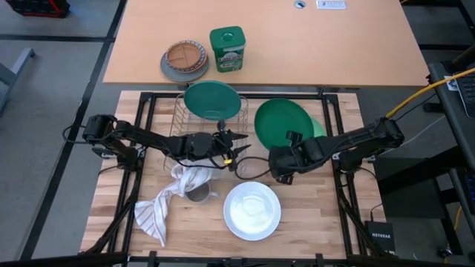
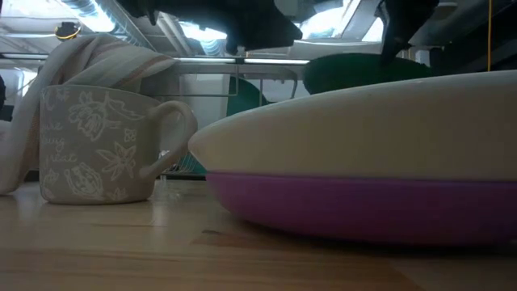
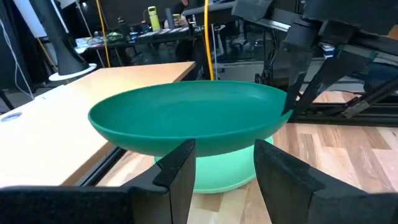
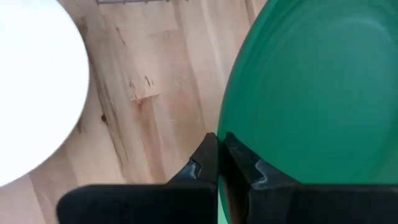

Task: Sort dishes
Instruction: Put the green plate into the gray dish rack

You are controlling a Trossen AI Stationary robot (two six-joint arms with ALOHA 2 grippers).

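Gripping the green plate (image 1: 280,122) by its rim, the right gripper (image 1: 285,150) is clenched and holds it above a lighter plate (image 1: 318,127). Beside it, the left gripper (image 1: 239,145) hangs released; the white plate (image 1: 252,210) lies nearer.

Two dark, nearly black robot arms are showing from above, each built of slim tubular links joined by bulkier rounded joints. The left gripper (image 3: 221,177) is showing two flat, matte black, wedge-shaped fingers. The right gripper (image 4: 219,163) is showing matching black fingers with angular tips. Thin black cables are trailing along both arms.
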